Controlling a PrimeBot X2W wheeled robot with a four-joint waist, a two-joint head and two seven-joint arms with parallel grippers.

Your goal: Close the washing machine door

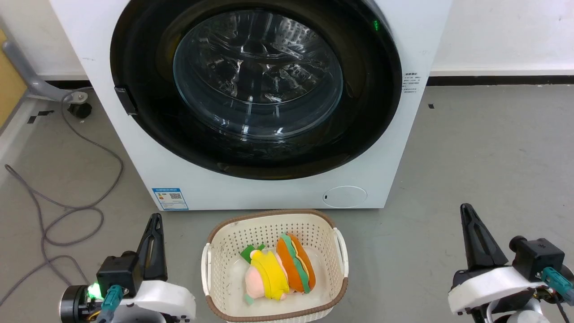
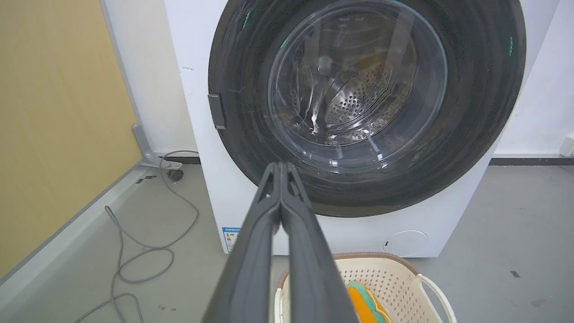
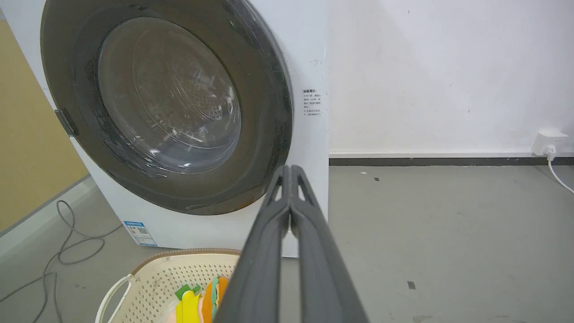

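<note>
The white washing machine (image 1: 134, 134) stands straight ahead, and its round glossy black door (image 1: 358, 121) with the clear glass bowl window (image 1: 258, 74) lies flat against the front, shut. A small dark handle (image 1: 125, 99) sits on the door's left rim. My left gripper (image 1: 154, 220) rests low at the lower left, shut and holding nothing, well short of the washer. My right gripper (image 1: 466, 208) rests at the lower right, also shut and holding nothing. In the left wrist view the closed fingertips (image 2: 281, 167) point at the door (image 2: 484, 112). In the right wrist view the closed fingertips (image 3: 290, 169) point past the door (image 3: 264, 148).
A cream basket (image 1: 215, 260) with colourful plush toys (image 1: 278, 269) sits on the grey floor between my grippers, just before the washer. A grey cable (image 1: 58, 211) loops on the floor at the left. A wall socket (image 3: 548, 141) is at the far right.
</note>
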